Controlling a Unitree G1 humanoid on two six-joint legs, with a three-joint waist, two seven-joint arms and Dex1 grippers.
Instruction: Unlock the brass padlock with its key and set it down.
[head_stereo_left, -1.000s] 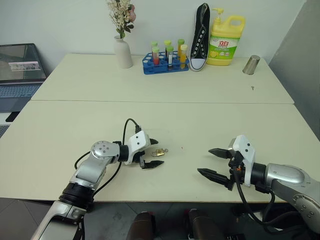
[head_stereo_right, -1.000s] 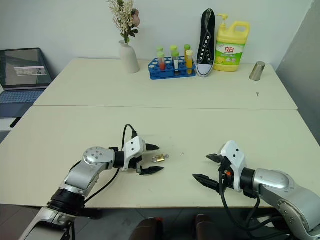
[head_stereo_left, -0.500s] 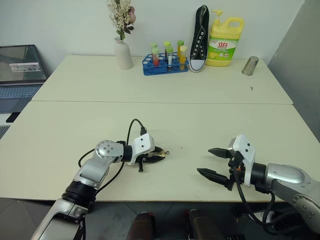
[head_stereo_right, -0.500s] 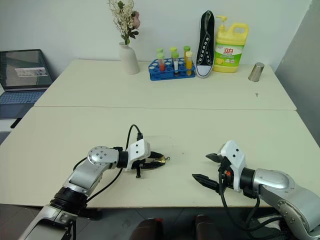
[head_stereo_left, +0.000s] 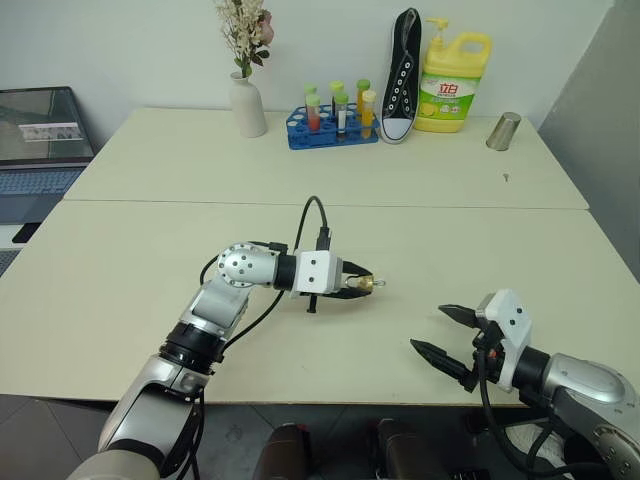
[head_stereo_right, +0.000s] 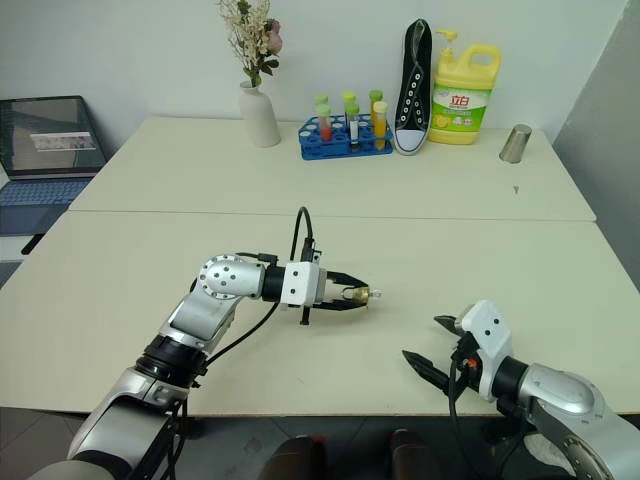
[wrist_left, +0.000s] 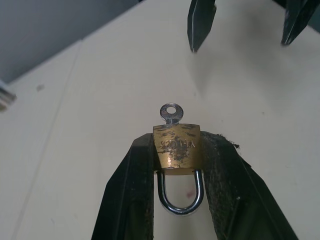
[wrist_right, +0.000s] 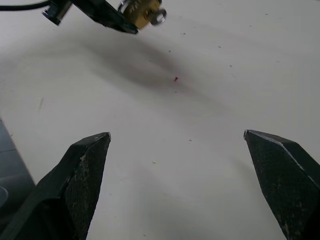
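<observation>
The left gripper (wrist_left: 177, 172) is holding the brass padlock (wrist_left: 177, 149) above the near part of the bench (head_stereo_left: 150, 250), its two black fingers (wrist_left: 131, 190) clamping the narrow sides of the gold body. The silvery shackle (wrist_left: 180, 196) is pointing back into the fingers, while the key (wrist_left: 171, 112) is sitting in the keyhole with its ring end sticking out toward the right gripper (head_stereo_left: 443, 331). That gripper is waiting low at the near right of the bench, well apart from the lock, its fingers spread wide and gripping nothing.

The padlock looks like a hard, rigid little block of metal, light for the fingers yet smooth, so it is likely to twist or slide if the squeeze slackens. Holding it across the narrow sides, as now, seems the sound choice. The key is thin and stiff; its ring end is the only free part to pinch, and it will probably need a firm, square pinch for turning, since a glancing one could slip off or push the lock askew.
</observation>
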